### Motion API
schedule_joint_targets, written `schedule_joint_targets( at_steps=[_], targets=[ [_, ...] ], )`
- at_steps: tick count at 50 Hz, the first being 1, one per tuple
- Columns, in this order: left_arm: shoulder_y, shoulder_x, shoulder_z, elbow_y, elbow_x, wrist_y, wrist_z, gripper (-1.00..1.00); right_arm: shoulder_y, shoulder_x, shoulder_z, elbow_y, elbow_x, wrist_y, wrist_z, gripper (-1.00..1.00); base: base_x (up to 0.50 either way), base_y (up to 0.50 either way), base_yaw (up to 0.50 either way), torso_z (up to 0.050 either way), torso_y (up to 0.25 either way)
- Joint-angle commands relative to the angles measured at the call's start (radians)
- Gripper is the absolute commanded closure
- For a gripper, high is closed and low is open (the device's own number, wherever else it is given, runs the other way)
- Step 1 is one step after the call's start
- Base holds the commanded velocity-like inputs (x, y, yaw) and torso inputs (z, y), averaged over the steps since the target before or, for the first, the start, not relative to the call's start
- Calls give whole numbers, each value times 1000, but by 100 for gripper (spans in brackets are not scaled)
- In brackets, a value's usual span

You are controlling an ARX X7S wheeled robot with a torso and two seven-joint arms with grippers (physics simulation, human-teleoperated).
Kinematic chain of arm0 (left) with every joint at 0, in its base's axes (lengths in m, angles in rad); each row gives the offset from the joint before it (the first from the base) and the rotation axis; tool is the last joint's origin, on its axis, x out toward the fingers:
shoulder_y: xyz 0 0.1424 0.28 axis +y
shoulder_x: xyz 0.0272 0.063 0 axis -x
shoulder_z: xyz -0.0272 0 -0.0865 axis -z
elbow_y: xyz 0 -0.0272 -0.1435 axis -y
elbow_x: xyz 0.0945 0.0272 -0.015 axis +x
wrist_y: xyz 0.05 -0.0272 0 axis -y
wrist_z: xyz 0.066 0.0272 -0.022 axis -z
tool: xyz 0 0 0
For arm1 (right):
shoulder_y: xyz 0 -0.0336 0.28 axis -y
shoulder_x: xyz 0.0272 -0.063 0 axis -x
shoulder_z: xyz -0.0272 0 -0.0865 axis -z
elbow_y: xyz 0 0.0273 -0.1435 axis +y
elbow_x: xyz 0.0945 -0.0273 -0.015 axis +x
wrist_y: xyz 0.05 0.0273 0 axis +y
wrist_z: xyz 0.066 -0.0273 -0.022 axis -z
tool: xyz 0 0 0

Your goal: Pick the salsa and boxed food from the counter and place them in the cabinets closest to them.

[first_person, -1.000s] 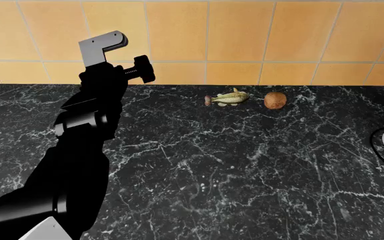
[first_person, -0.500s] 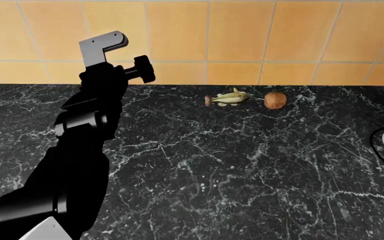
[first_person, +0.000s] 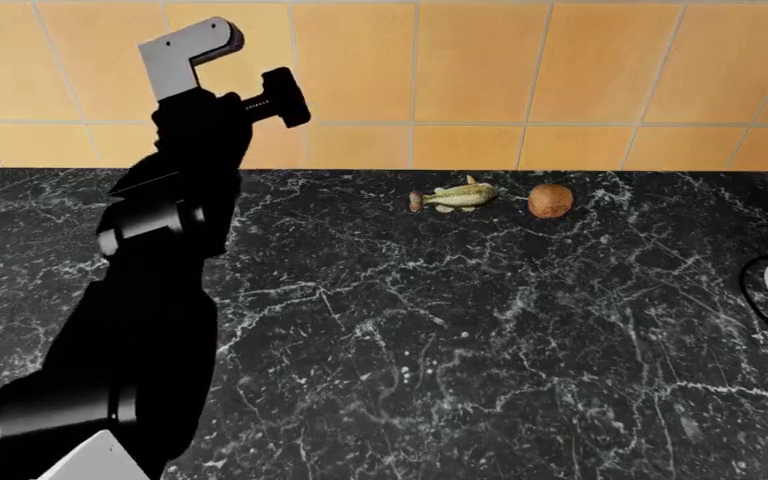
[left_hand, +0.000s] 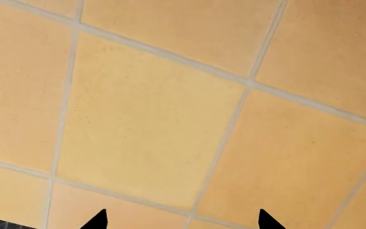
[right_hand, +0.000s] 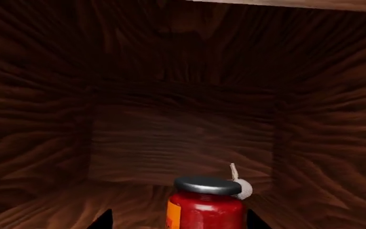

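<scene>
The left arm (first_person: pixel 144 300) is seen extended forward and upward in the head view, black-sleeved, with a grey bracket (first_person: pixel 187 52) at its wrist. The left end effector (left_hand: pixel 181 220) is shown only as two dark fingertips, spread apart with nothing between them. The right end effector (right_hand: pixel 177 220) is likewise glimpsed as two dark fingertips; its grip cannot be judged.

Salsa (right_hand: pixel 205 206) base cut off; right hand (right_hand: pixel 177 220) grip unclear.
</scene>
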Motion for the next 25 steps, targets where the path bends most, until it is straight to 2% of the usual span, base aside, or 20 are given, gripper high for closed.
schedule_joint_targets(
  at_steps=[1,8,25],
  targets=[
    [120,-2,120,455,-162,-255,-42,-100,-30,40,9,-98,28,-73,-32,-100,-102,-1,0,0,0],
    [182,-24,143,673,-218,-373,-72,-100,-38,46,-18,-114,69,-81,-11,-100,-500,-35,0,0,0],
    [208,-61,145,816,-281,-450,-103,-100,-49,60,-53,-144,67,-99,-28,-100,-500,-5,0,0,0]
  ],
)
